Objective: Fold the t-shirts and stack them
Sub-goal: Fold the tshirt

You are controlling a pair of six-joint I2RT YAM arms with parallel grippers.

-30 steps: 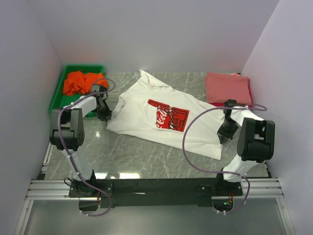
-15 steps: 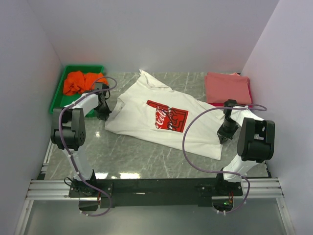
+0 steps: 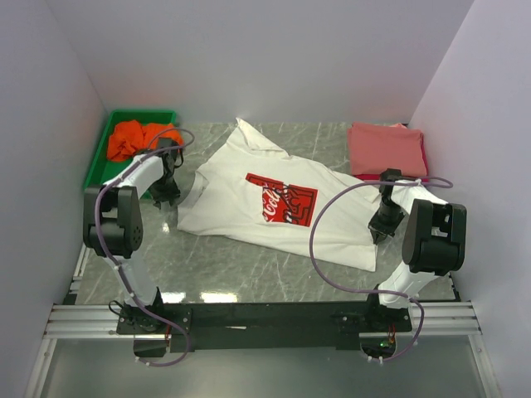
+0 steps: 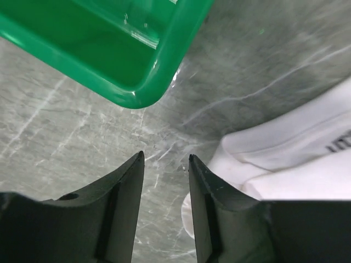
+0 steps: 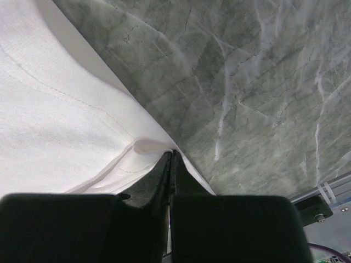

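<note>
— Grey marbled desk (image 3: 249, 265), pale walls (image 3: 265, 58) on 3 sides. Any containers?

— Two: red tray at 2 o'clock, green tray (image 3: 98, 157) at 10 o'clock, far-left corner. Orange t-shirt (image 3: 137, 137) lies crumpled inside.

— Other shirts?

— White t-shirt (image 3: 249, 215) is spread mid-desk, red square print (image 3: 280, 199) up, collar twd 9, hem twd 4. Salmon-pink t-shirt (image 3: 386, 149) is folded at 2 o'clock, atop the red tray; only the tray's edge shows.

— Edges, room to move?

— Green tray's near corner is close to the shirt's 9 o'clock collar end, a strip of desk btwn them. Bare desk runs along 6 o'clock, btwn hem and arm bases (image 3: 137, 319). Walls are tight at 3 and 9.

— Jaws?

— Low at 9 o'clock, left jaws sit slightly apart, a narrow gap w/ bare desk showing through. Sleeve edge is just beside one finger; can't tell if touching. At 4 o'clock, right jaws are pressed together w/ a pinch of the white shirt's edge caught btwn them.
</note>
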